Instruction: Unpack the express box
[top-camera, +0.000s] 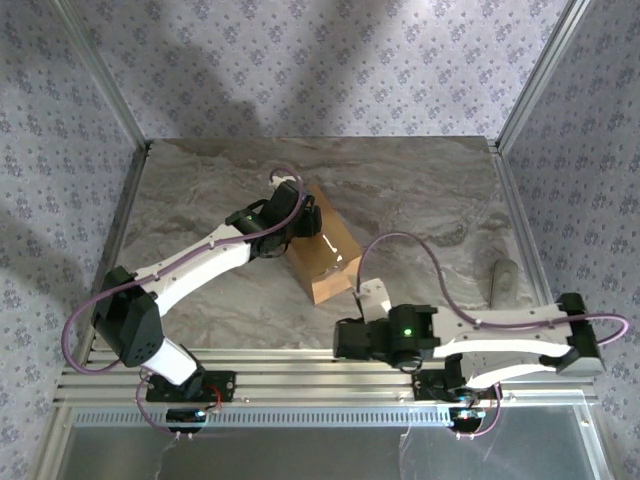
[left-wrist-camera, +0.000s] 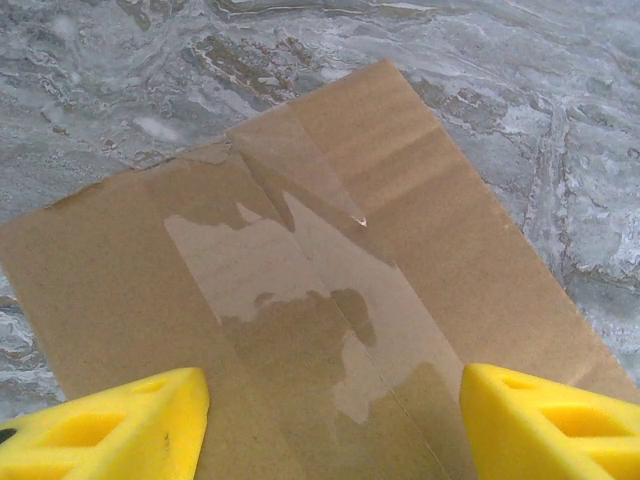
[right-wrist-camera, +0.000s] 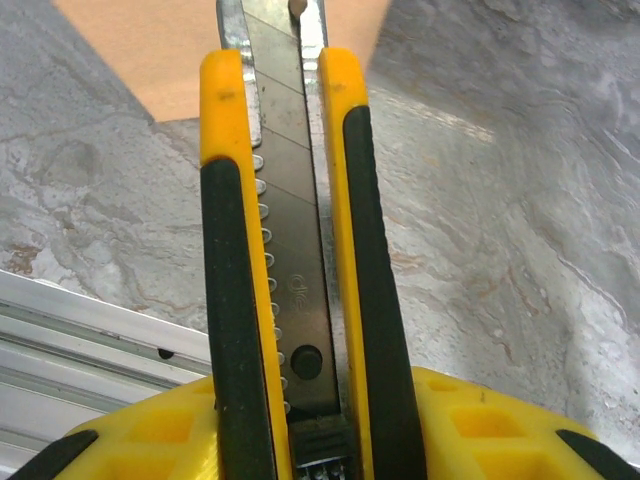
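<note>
From above, the express box (top-camera: 330, 262) sits mid-table, flaps closed. Left wrist: the left gripper (left-wrist-camera: 330, 420) hangs spread and empty over its taped seam (left-wrist-camera: 300, 290). Right wrist: the right gripper (right-wrist-camera: 320, 440) clamps the utility knife (right-wrist-camera: 290, 250), so slitting that seam likely comes next.

1. Top view: high at the near side, looking down over the whole table (top-camera: 430, 190).
2. Left wrist: close above the box (left-wrist-camera: 300, 300), facing down; top view shares it.
3. Right wrist: close, looking along the knife (right-wrist-camera: 290, 250) toward the near box corner.
</note>
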